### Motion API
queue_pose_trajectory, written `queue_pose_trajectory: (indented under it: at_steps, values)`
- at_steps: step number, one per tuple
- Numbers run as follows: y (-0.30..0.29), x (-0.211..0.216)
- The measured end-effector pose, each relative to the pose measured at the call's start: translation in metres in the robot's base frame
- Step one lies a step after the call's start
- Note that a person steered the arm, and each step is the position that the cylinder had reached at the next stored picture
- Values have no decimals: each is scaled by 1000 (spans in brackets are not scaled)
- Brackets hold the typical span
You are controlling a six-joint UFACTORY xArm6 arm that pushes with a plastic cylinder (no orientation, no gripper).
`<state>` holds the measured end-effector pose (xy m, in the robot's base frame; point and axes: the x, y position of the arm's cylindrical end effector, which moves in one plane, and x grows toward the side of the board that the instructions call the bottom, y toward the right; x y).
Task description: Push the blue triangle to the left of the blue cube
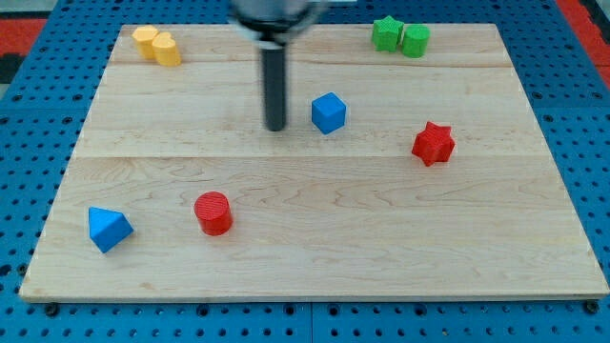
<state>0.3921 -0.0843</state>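
Observation:
The blue triangle lies near the board's lower left corner. The blue cube sits above the board's middle, a little to the right. My tip rests on the board just left of the blue cube, with a small gap between them. The tip is far above and to the right of the blue triangle. The dark rod rises from the tip to the view's top.
A red cylinder stands right of the blue triangle. A red star lies right of the cube. Two yellow blocks sit at the top left, two green blocks at the top right. The wooden board lies on blue pegboard.

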Motion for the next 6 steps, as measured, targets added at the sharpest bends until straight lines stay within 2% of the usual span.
queue_pose_trajectory:
  at_steps: [1, 2, 3, 4, 5, 6]
  values:
    - [-98, 24]
    - [-157, 78]
    - [-166, 187]
    - [-160, 223]
    - [-130, 226]
    - [-131, 167]
